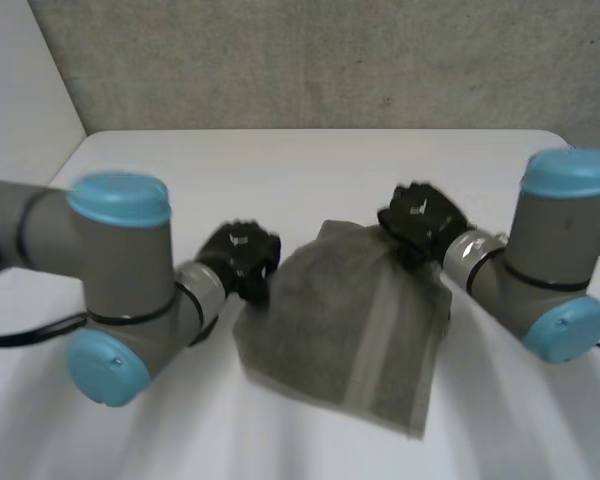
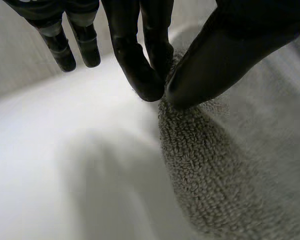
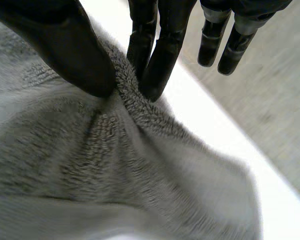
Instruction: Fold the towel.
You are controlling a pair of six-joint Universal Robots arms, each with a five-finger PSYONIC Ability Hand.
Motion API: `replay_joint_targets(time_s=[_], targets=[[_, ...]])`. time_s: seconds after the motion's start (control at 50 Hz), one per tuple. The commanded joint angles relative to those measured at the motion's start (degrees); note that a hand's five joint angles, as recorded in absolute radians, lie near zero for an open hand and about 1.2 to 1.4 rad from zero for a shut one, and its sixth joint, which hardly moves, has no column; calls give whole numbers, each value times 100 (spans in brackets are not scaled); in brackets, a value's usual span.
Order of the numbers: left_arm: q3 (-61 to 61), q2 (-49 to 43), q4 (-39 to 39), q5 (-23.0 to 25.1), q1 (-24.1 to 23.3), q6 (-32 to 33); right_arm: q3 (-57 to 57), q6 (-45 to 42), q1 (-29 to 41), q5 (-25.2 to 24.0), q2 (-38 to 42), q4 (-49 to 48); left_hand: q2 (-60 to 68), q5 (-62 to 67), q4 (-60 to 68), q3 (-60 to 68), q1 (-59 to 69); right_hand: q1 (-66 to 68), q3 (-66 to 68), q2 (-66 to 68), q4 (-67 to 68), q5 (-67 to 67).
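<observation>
Right wrist view | looped grey towel (image 3: 140, 170) | right hand (image 3: 65, 40) pinches fold

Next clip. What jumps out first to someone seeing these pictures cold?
A rumpled grey towel sits in the middle of the white table. Both black hands pinch it between thumb and fingers: the left hand at the towel's left corner, the right hand at its far right edge.
</observation>
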Motion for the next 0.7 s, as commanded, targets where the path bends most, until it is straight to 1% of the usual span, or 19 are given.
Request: replay_joint_targets(time_s=[0.02,0.04,0.06,0.08,0.12,0.18,0.24,0.28,0.34,0.36,0.38,0.4,0.42,0.48,0.5,0.52,0.54,0.62,0.7], targets=[[-161,1672,960,-49,307,-72,371,1203,-13,-466,-1554,-895,288,322,-322,-287,586,773,-201,445,-332,520],[-163,1676,966,-49,308,-73,727,1699,-57,-570,-1954,-1600,288,322,-322,-287,586,773,-201,445,-332,520],[-467,2137,1601,-93,413,-177,1270,2278,-100,-598,-2454,-2573,288,322,-322,-287,586,773,-201,445,-332,520],[-766,2603,2251,-145,483,-326,1276,2284,-101,-598,-2459,-2582,288,322,-322,-287,586,773,-201,445,-332,520],[-1047,3043,2841,-172,528,-467,1898,3133,-101,-563,-3116,-4053,288,322,-322,-287,586,773,-201,445,-332,520],[-1330,3572,3548,-172,554,-626,1944,3295,-145,-589,-3180,-4033,288,322,-322,-287,586,773,-201,445,-332,520],[-1323,3558,3410,-146,554,-635,1575,3119,-180,-730,-2828,-2995,288,322,-322,-287,586,773,-201,445,-332,520],[-1270,3435,3253,-146,554,-626,867,2586,-119,-1027,-2129,-1518,288,322,-322,-287,586,773,-201,445,-332,520],[-1139,2953,2927,-137,546,-618,494,2196,-66,-1231,-1668,-737,288,322,-322,-287,586,773,-201,445,-332,520],[-1138,2951,2926,-137,546,-618,215,1744,47,-1326,-1259,-41,288,322,-322,-287,586,-737,-201,-1064,-332,-989],[-1051,2646,2769,-137,537,-618,-14,1339,118,-1327,-925,558,288,322,-322,-287,586,-3700,-201,-4027,-332,-3952],[-955,2330,2567,-128,537,-609,-16,1335,119,-1327,-921,564,288,322,-322,-287,586,-3729,-201,-4056,-332,-3982],[-954,2327,2565,-128,537,-609,-286,1030,119,-1118,-582,973,288,322,-322,-287,586,-7192,-201,-7520,-332,-6480],[-751,1685,2003,-93,537,-538,-481,1018,75,-233,-307,1030,-736,-702,-322,-287,-437,-7227,-201,-7555,-332,-6480],[-647,1424,1672,11,450,-443,-491,957,75,206,-306,960,-4350,-4316,-322,-287,-4051,-7227,-201,-7555,-332,-6480],[-542,1195,1312,204,414,-285,-491,957,75,211,-306,960,-6867,-6678,-322,-287,-6569,-7227,-201,-7555,-332,-6480],[-540,1193,1309,206,414,-284,-473,913,84,515,-306,873,-6892,-6678,-322,-287,-6594,-7227,-201,-7555,-332,-6480],[-391,859,554,811,291,295,-394,816,84,562,-341,801,-6741,-6678,-322,-287,-6443,-7227,-201,-7555,-332,-6480],[-382,885,500,856,282,569,-236,720,180,545,-727,828,-6741,-6678,-322,-287,-6443,-7227,-201,-7555,-332,-6480]])
